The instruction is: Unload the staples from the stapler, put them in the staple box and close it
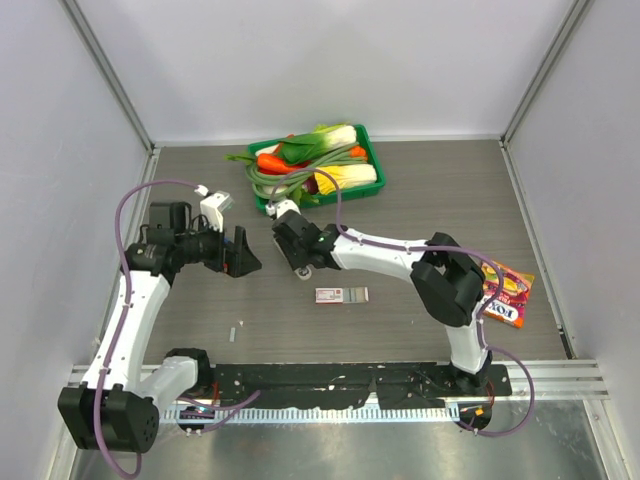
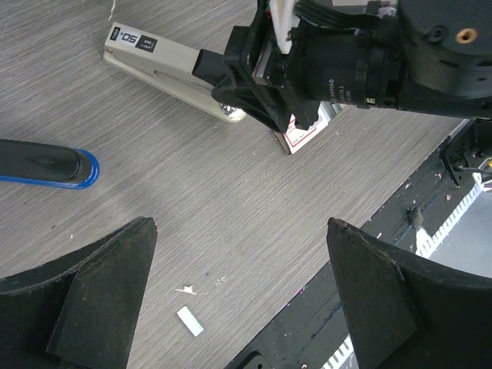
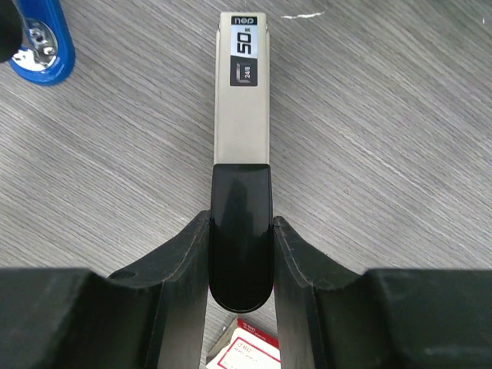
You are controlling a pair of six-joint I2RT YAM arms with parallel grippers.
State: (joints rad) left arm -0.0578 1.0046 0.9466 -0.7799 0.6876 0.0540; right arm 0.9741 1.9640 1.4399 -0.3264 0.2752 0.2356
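A: What lies on the grey wood-grain counter (image 1: 430,190)?
B: At the far edge, a green tray (image 1: 377,158) heaped with vegetables (image 1: 335,140). Near the middle, a flat red-and-white staple box (image 1: 341,294). At the right, an orange snack packet (image 1: 506,292).
A: Anything else?
B: A blue-tipped object (image 2: 77,171), lying flat, apart from the box.

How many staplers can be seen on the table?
2. The grey stapler is clamped at its black end by the right gripper; the blue stapler lies apart from it, partly out of view.
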